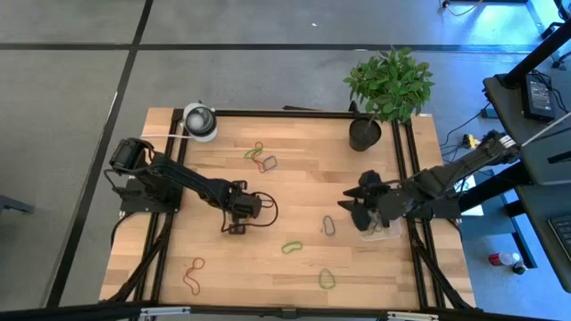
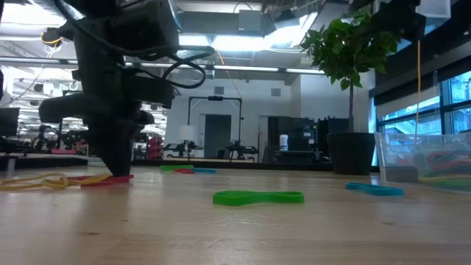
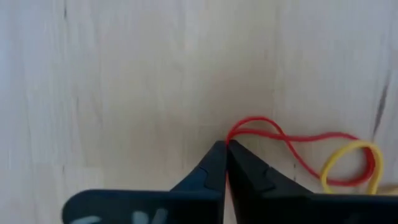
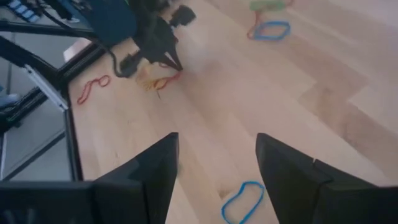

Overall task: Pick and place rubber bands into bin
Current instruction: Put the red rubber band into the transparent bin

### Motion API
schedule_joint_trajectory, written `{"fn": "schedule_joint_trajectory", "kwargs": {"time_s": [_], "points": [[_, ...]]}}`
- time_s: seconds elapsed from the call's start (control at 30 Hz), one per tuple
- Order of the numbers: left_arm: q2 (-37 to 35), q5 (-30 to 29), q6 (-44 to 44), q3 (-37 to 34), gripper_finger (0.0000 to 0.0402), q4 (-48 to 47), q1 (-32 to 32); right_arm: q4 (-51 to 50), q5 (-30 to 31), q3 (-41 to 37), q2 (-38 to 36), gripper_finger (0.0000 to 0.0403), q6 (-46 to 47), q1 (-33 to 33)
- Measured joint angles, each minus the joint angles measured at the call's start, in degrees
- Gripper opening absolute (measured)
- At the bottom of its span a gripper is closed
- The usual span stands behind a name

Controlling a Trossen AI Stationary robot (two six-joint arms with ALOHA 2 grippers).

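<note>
Left jaws clenched on a red band

Your left gripper (image 3: 226,163) pinches the red rubber band (image 3: 283,143) on the tabletop (image 1: 303,178); next, lift and carry it right to the bin (image 1: 379,234), where your right gripper (image 4: 216,168) waits released.

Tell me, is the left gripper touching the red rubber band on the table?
Touching. The left wrist view shows the left gripper shut on the table, its tips meeting right on the red rubber band with no gap.

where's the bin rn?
High view: the bin sits at the table's right edge, under the right tool, below the black plant pot. A blue rubber band lies just to its left.
</note>
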Motion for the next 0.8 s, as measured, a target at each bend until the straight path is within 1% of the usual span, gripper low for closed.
{"fn": "schedule_joint_trajectory", "kwargs": {"time_s": [0.1,0.27,0.47,0.63,0.7,0.8], "points": [[-0.1,-1.6,-3.6,2.3,0.0003,-2.6,-0.5,-0.5,0.1,0.0,-3.5,0.0216,-4.3,0.0],[-0.3,-8.1,-8.8,8.5,0.0003,-7.2,-1.5,-0.5,0.3,0.0,-9.6,0.0216,-10.4,0.0],[-0.4,-11.5,-10.9,16.2,0.0002,-9.2,-2.1,-1.8,0.2,0.0,-15.4,0.0216,-16.3,0.0],[1.4,-13.1,-9.6,23.2,0.0002,-4.2,-1.7,-2.1,0.2,0.0,-18.2,0.0216,-19.5,0.0],[3.7,-13.3,-8.2,26.5,0.0002,-0.7,-1.0,-2.1,0.2,0.0,-19.2,0.0216,-20.7,0.0],[8.7,-12.7,-3.4,32.1,0.0002,4.3,-0.1,-1.6,0.2,0.0,-20.5,0.0216,-21.8,0.0]]}}
